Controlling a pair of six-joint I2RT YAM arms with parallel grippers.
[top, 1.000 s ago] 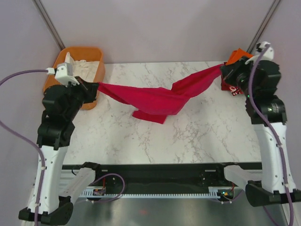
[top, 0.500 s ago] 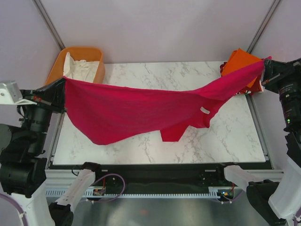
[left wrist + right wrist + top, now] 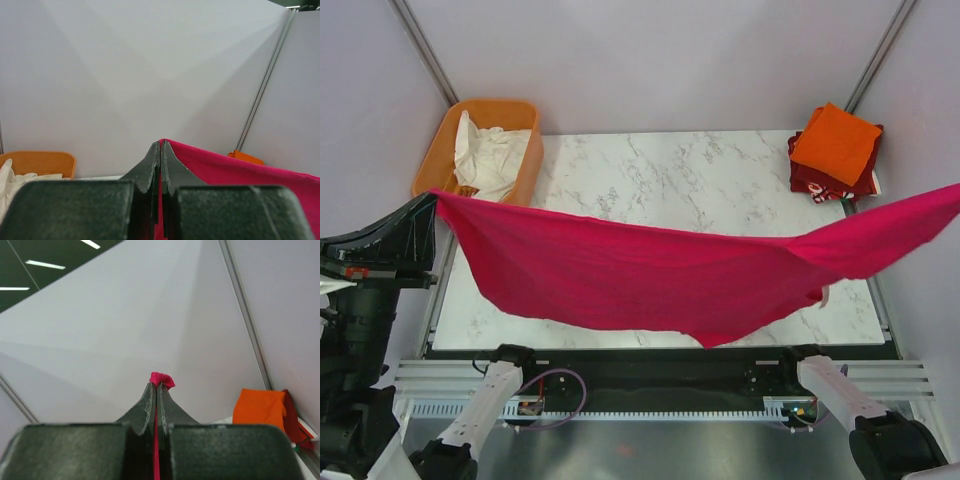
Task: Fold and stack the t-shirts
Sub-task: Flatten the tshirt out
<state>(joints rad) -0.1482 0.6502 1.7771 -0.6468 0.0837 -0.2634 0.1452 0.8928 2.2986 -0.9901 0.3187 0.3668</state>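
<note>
A white marble-patterned table (image 3: 670, 180) with grey veins carries the lot; at its far right corner a folded dark red t-shirt (image 3: 817, 182) lies flat on the top; a folded orange t-shirt (image 3: 835, 143) sits askew on that, touching it; at the far left corner stands an orange basket (image 3: 490, 104) with white cloth (image 3: 490, 155) in it, though whether it rests on the top or just beside it I cannot tell.

Magenta t-shirt (image 3: 650, 275) stretched above table (image 3: 670, 170), left gripper (image 3: 428, 203) holding its corner; orange t-shirt (image 3: 835, 143) atop dark red t-shirt (image 3: 807, 180)
</note>
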